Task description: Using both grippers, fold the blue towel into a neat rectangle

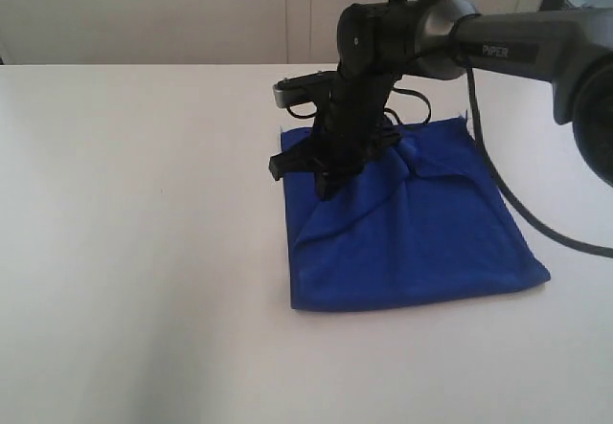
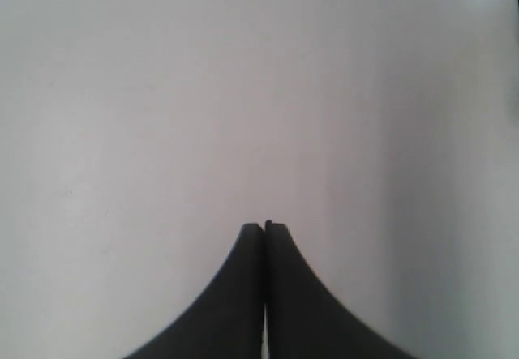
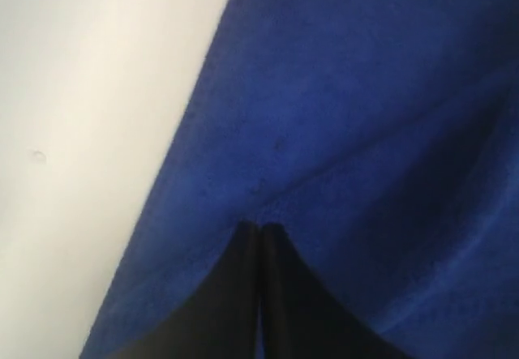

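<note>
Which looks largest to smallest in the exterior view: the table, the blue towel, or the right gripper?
1. table
2. blue towel
3. right gripper, clearly smallest, though it may look slightly larger if it is nearer the camera.

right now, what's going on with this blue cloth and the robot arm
The right gripper, jaws together, is just above the blue towel near its far left corner. The towel lies as a rough, creased rectangle on the white table. The gripper pinches no cloth. The left gripper is shut over bare table.
</note>
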Robot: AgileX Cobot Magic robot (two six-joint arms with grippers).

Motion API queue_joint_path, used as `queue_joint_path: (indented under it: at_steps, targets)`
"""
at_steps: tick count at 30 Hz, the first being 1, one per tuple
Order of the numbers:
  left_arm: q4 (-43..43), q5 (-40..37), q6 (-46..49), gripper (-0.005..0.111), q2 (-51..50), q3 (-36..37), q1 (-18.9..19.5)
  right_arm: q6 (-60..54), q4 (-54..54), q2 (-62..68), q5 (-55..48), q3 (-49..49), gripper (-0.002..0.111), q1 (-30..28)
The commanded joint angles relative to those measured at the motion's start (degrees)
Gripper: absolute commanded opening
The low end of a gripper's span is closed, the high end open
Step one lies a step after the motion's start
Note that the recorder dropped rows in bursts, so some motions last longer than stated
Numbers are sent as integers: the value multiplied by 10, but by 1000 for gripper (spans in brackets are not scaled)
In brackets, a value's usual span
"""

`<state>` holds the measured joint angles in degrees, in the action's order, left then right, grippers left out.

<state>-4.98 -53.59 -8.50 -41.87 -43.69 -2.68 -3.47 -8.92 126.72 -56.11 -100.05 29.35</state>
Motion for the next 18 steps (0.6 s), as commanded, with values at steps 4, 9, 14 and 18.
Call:
queue_joint_path:
  at_steps: [4, 9, 14, 18]
  targets:
    - [-3, -9, -3, 0, 4, 3, 2, 1, -7, 16, 35, 18, 0, 28]
    - [-3, -9, -3, 0, 4, 3, 2, 6, -10, 33, 51, 18, 0, 35]
    - [-3, -9, -3, 0, 4, 3, 2, 6, -30, 45, 48, 18, 0, 37]
    - [-3, -9, -3, 0, 4, 3, 2, -8, -59, 48, 52, 18, 0, 43]
